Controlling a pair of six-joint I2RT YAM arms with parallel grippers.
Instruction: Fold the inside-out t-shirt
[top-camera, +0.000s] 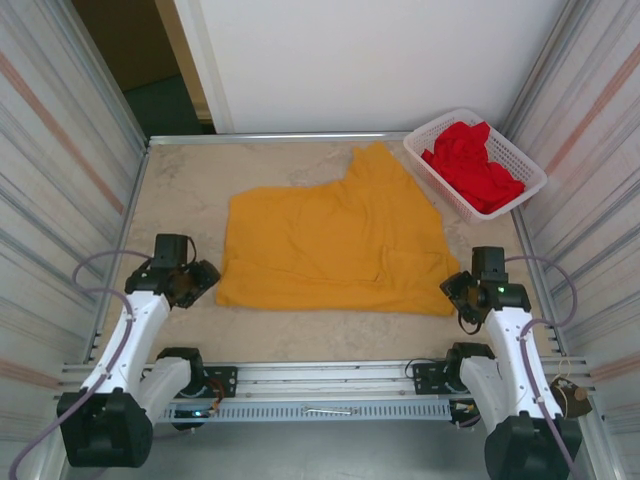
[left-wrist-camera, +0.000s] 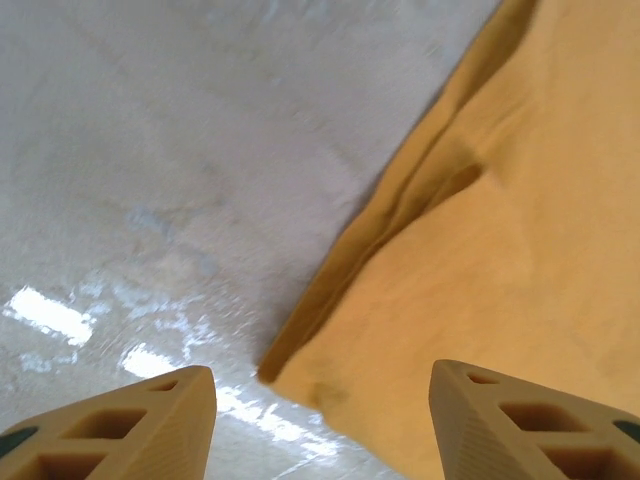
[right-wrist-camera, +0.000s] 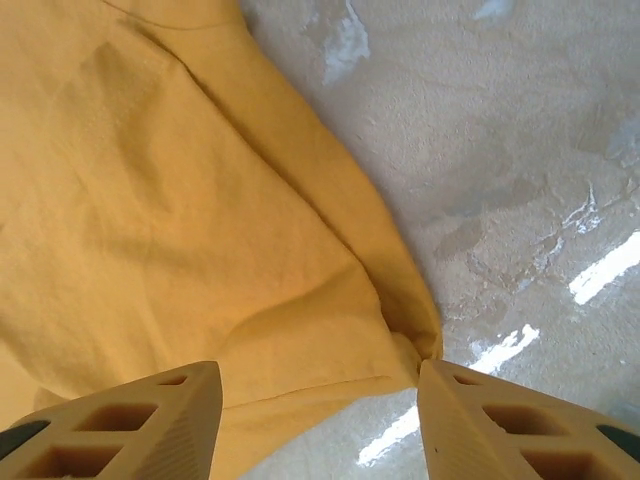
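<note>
The inside-out t-shirt (top-camera: 335, 240) is mustard-yellow and lies flat in the middle of the table (top-camera: 185, 190), partly folded, with a sleeve pointing toward the back. My left gripper (top-camera: 204, 281) hovers at the shirt's near left corner (left-wrist-camera: 300, 375), open, and its fingers (left-wrist-camera: 150, 425) hold nothing. At the near right corner (right-wrist-camera: 400, 350) my right gripper (top-camera: 456, 291) is open too. The cloth's bunched tip there lies below its right finger (right-wrist-camera: 500, 420). In the wrist views the left gripper (left-wrist-camera: 320, 385) and the right gripper (right-wrist-camera: 318, 375) each straddle a corner of the shirt (left-wrist-camera: 500, 250).
A white basket (top-camera: 430, 127) with a bright red garment (top-camera: 475, 165) stands at the back right, close to the shirt's sleeve. Pale striped curtains close in both sides. Bare tabletop runs along the left side and the near edge.
</note>
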